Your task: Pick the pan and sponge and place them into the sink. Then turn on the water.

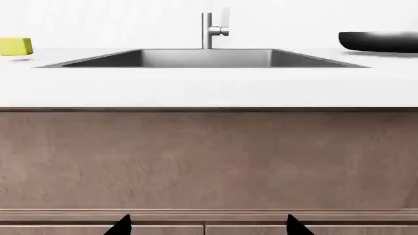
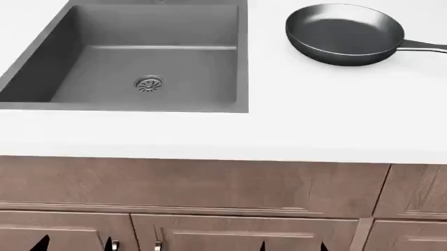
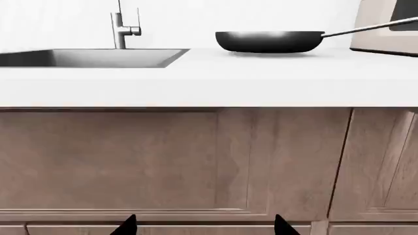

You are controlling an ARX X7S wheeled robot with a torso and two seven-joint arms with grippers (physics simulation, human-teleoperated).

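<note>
Dark grey and empty, the sink (image 2: pixel 42 68) has received nothing yet: the pan (image 2: pixel 344 34) sits at upper right of the head view, the sponge (image 1: pixel 15 46) at far left of the left wrist view, no water runs, and the left gripper (image 1: pixel 207 226) and right gripper (image 3: pixel 202 226) hang low, spread, holding nothing.

Pan (image 2: pixel 345 33) right of sink (image 2: pixel 243 63); sponge (image 1: pixel 15 46) left

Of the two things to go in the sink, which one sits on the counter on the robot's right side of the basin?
The pan: it rests on the white counter to the right of the sink. The yellow sponge lies on the opposite side.
</note>
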